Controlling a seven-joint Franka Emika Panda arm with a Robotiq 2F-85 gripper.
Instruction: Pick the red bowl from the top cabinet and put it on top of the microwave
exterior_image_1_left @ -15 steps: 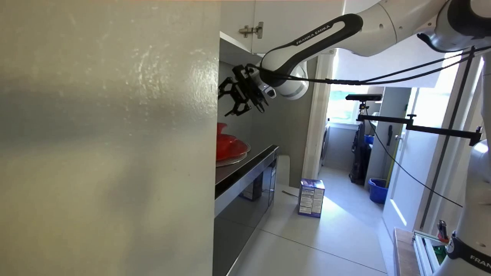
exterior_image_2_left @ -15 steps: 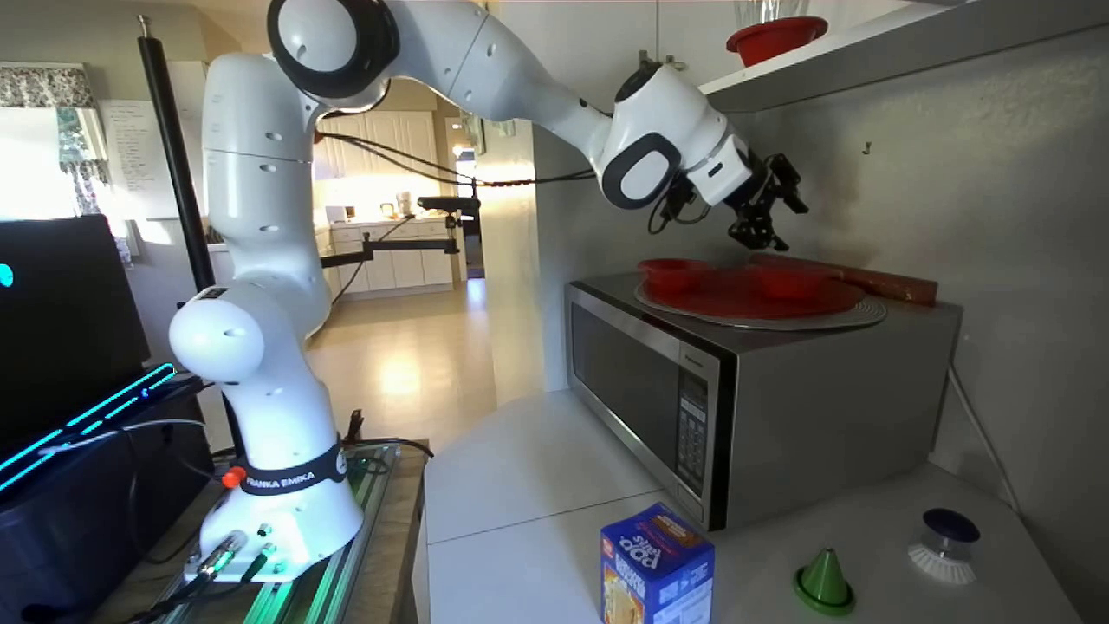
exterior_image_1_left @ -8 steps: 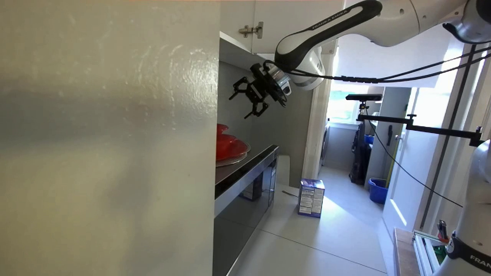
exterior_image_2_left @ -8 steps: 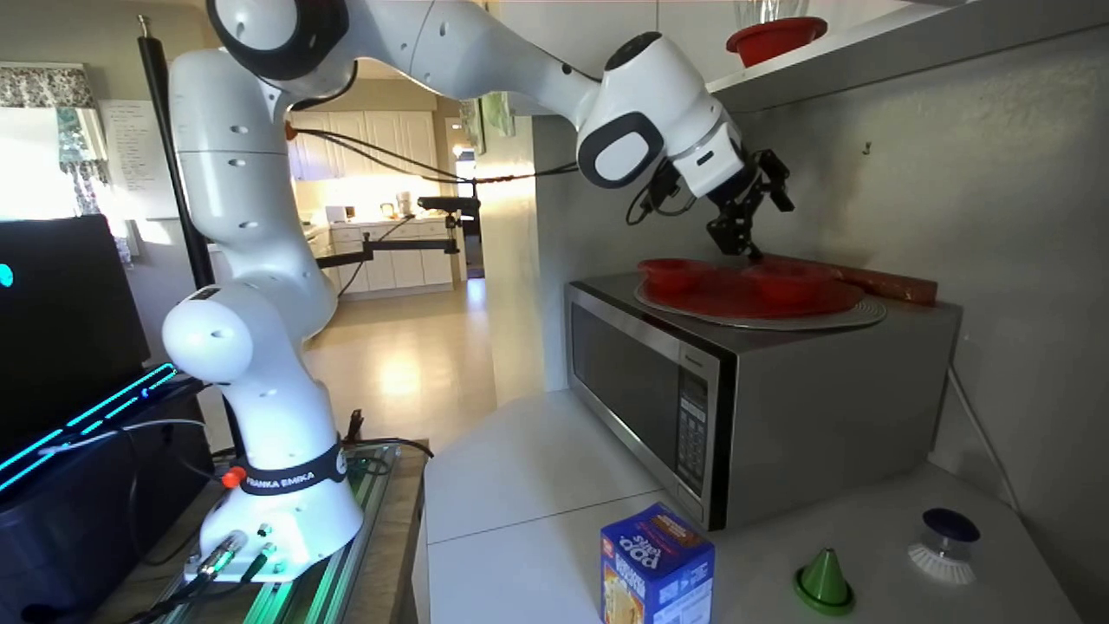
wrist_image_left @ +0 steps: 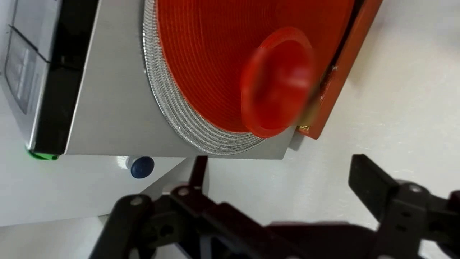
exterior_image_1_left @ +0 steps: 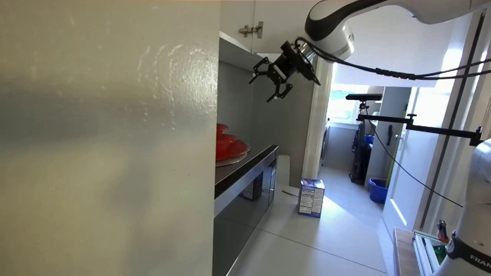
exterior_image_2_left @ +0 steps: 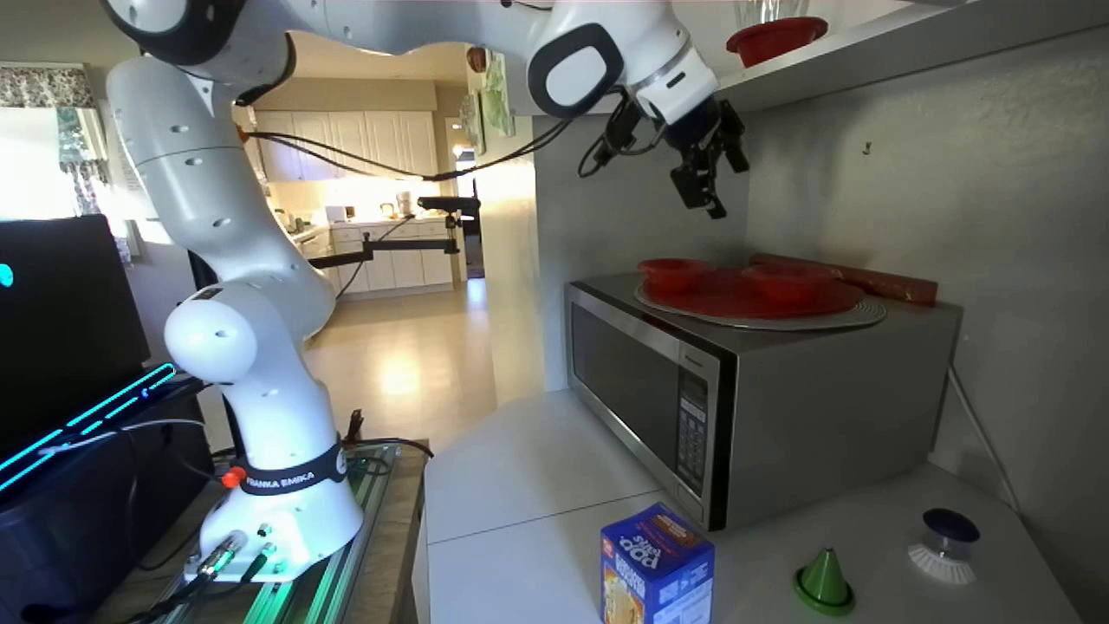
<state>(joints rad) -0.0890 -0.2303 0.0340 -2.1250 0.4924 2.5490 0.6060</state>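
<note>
Tool [exterior_image_1_left: 259,92] agape, apart from red bowl [wrist_image_left: 278,88]

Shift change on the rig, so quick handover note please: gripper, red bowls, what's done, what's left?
Gripper: open, empty, in the air, touching nothing.
Things: one red bowl and another red bowl on the red mat atop the microwave; a red dish in the top cabinet.
Done: placing looks done, though which bowl is the job's can't be told.
Left: probably just retreat; check the cabinet dish isn't wanted.
</note>
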